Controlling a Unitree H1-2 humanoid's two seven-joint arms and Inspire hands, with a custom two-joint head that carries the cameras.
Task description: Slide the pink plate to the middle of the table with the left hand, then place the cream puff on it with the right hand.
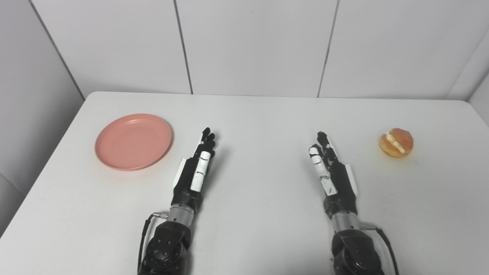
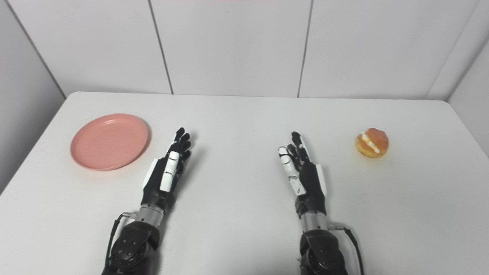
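Note:
A pink plate [image 1: 133,141] lies empty on the white table [image 1: 259,114] at the left. A golden cream puff [image 1: 396,142] with a white cream seam sits at the right. My left hand [image 1: 196,168] is open, fingers straight and pointing away, to the right of the plate and apart from it. My right hand [image 1: 331,168] is open too, fingers straight, to the left of the cream puff and well apart from it. Both hands hold nothing. In the right eye view the plate [image 2: 109,140] and the puff [image 2: 372,142] show the same way.
White panelled walls [image 1: 252,46] close the table at the back and on both sides. The table's left edge [image 1: 46,164] runs close by the plate.

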